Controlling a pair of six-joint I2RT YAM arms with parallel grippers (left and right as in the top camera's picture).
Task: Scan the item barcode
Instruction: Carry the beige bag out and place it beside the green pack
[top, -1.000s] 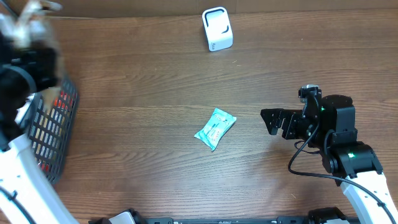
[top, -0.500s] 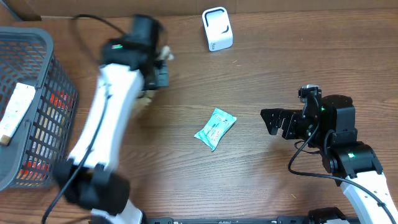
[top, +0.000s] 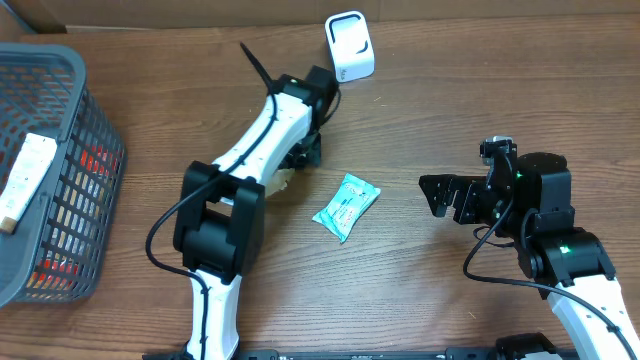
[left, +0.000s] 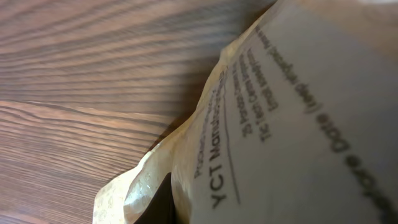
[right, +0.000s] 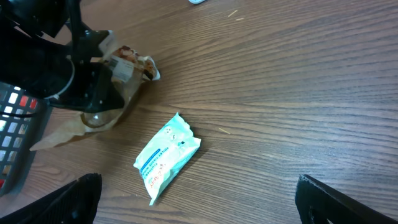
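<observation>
The left gripper (top: 303, 157) is closed on a tan paper pouch (left: 292, 124) and holds it over the table (top: 480, 90), a little short of the white scanner (top: 349, 46) at the far edge. The lower part of the pouch hangs down and seems to touch the wood. The right gripper (top: 440, 195) waits well apart on the other side, its jaws wide and with nothing between them. A teal packet (top: 346, 207) lies on the table between the two arms, and a grey basket (top: 100, 150) stands at the left.

We judge the pouch to be light and soft. It is thin and creased, so it will bend and swing below the grip and not stay flat. The paper is probably not slippery, but it can fold over its own print. In the left wrist view we read only blurred text, and we cannot find the barcode there. For the scan we think it is better to hold the pouch at one edge or corner, away from the printed label, so that the fingers do not cover the code and the face hangs open toward the scanner.
</observation>
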